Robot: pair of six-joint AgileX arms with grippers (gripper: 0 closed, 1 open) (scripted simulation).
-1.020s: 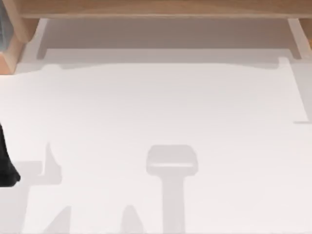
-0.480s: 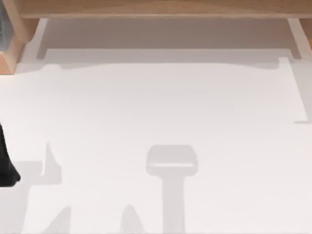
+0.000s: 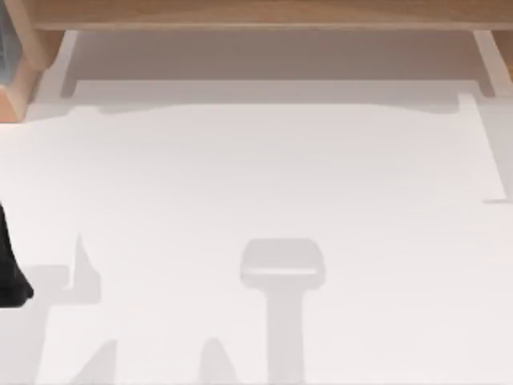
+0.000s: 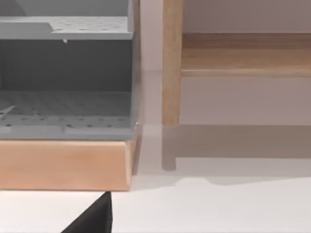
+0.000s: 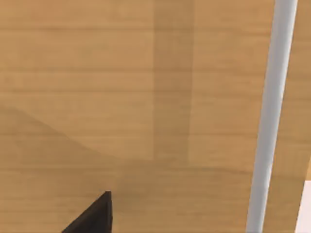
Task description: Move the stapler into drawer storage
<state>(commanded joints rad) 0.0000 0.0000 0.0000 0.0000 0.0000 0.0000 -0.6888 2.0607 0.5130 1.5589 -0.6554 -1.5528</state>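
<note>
From above we look straight down on the white tabletop (image 3: 280,176), its far edge met by a wooden frame (image 3: 264,14). Our left wrist camera sits low, facing level at a grey drawer unit (image 4: 65,82) and a wooden post (image 4: 171,63) ahead of the left tool. Our right wrist camera looks closely at a wood panel (image 5: 121,97).

Drawer (image 4: 63,165) is sitting at the far left corner of the white surface (image 3: 256,184), resting on it. A light wood front panel is running along its near edge, with a square corner. Behind the panel a grey perforated floor is showing, and a second grey perforated tier (image 4: 68,26) is lying above it. From overhead, its wood corner (image 3: 18,84) is poking in at the left edge.
</note>
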